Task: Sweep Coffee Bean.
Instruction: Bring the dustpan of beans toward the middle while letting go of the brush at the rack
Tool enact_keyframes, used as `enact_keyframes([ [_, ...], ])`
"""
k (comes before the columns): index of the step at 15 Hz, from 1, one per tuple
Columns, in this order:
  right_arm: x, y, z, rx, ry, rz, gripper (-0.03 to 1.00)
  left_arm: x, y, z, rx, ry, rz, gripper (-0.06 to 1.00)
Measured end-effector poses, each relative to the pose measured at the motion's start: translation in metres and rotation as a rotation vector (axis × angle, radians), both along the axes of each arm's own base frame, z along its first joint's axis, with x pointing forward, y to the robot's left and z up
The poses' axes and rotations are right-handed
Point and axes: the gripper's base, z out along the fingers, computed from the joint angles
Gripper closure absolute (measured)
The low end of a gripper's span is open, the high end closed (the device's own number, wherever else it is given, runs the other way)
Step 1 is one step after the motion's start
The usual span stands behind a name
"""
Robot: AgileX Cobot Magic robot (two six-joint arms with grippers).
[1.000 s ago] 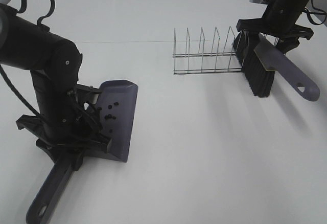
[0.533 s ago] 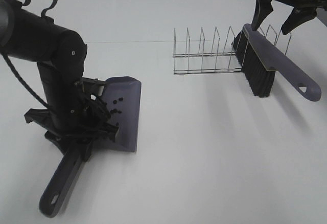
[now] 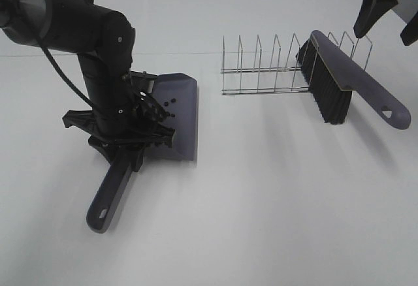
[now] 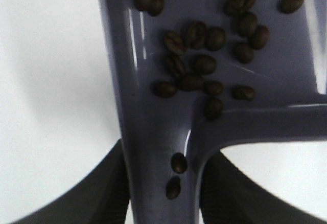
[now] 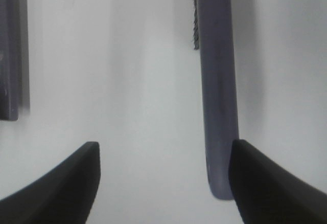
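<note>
dark brown oval coffee beans (image 4: 204, 63) lie loosely clustered inside the grey-purple dustpan (image 4: 153, 132).

The exterior high view looks down from above and in front onto the white table (image 3: 261, 221), taking in both arms from some way off. The left wrist view sits very close over the dustpan (image 4: 153, 132), filling its frame with the pan that lies left of centre in the high view. The right wrist view faces down on the brush handle (image 5: 217, 106), seen at the high view's right.
</note>
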Motion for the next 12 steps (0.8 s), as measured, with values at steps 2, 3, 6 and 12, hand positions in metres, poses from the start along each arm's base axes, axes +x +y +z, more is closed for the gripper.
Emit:
enact_keyframes([
  [2, -0.050, 0.003, 0.010, 0.041, 0.004, -0.005, 0.34, 0.004, -0.002, -0.011, 0.009, 0.015, 0.000, 0.60],
  [3, -0.065, 0.003, 0.014, 0.046, -0.005, -0.005, 0.34, 0.004, -0.002, -0.014, 0.013, 0.021, 0.000, 0.60],
  [6, -0.111, 0.003, 0.026, 0.052, -0.054, -0.004, 0.34, 0.005, -0.003, -0.015, 0.012, 0.020, 0.000, 0.60],
  [12, -0.169, 0.002, 0.036, 0.054, -0.141, -0.003, 0.34, 0.005, -0.004, -0.015, -0.001, 0.020, 0.008, 0.36],
])
